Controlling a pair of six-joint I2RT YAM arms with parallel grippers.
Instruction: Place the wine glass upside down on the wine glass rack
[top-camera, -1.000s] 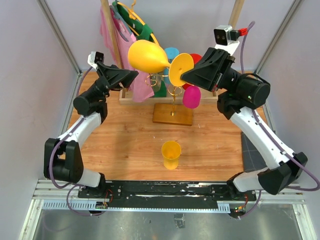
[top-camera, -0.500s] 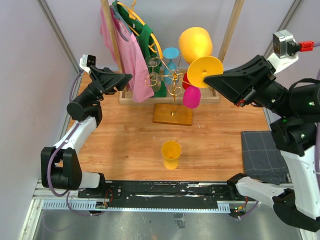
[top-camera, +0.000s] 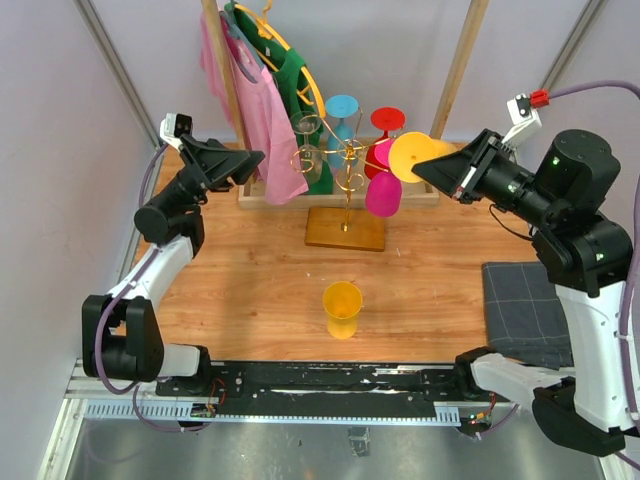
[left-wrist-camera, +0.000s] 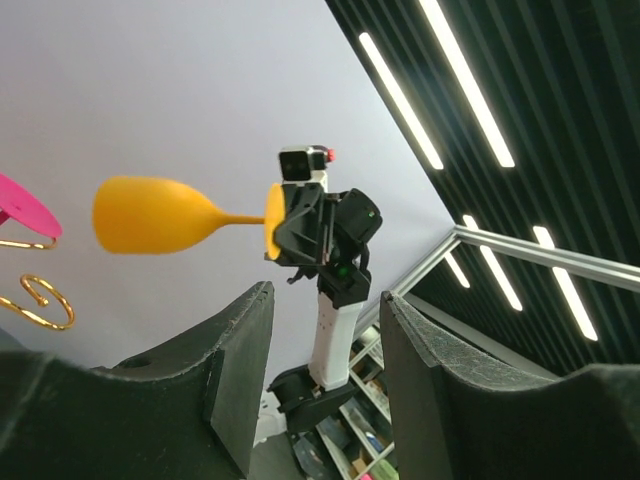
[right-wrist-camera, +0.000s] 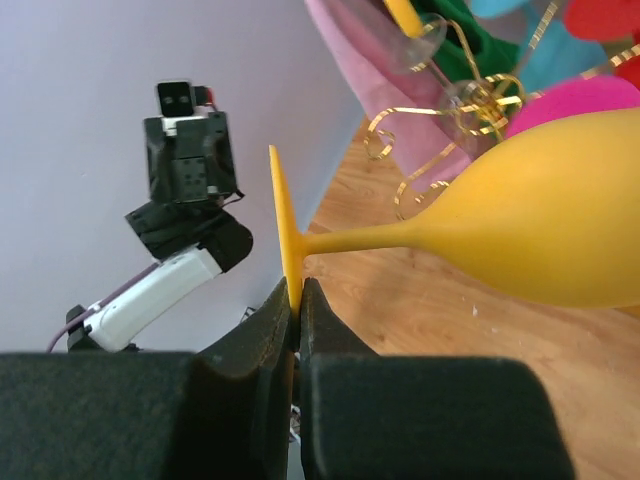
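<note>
The yellow wine glass (top-camera: 413, 156) is held sideways in the air by my right gripper (top-camera: 428, 170), which is shut on the rim of its round foot (right-wrist-camera: 284, 226). In the top view the foot faces the camera and hides most of the bowl. The bowl (right-wrist-camera: 560, 235) lies close to the right side of the gold wine glass rack (top-camera: 345, 165), which stands on a wooden base (top-camera: 345, 229). In the left wrist view the glass (left-wrist-camera: 150, 213) shows against the wall. My left gripper (top-camera: 256, 156) is open and empty, raised left of the rack.
Pink (top-camera: 383, 194), red (top-camera: 388, 119), blue (top-camera: 343, 106) and clear (top-camera: 310, 128) glasses hang on the rack. Another yellow glass (top-camera: 342, 308) stands on the table near the front. A clothes rail with pink and green garments (top-camera: 262, 100) is behind the rack. A grey mat (top-camera: 522, 312) lies at the right.
My right arm swung the yellow glass from above the rack out to the right, then lowered it beside the rack's right side. My left gripper drew back to the left, then stayed still.
</note>
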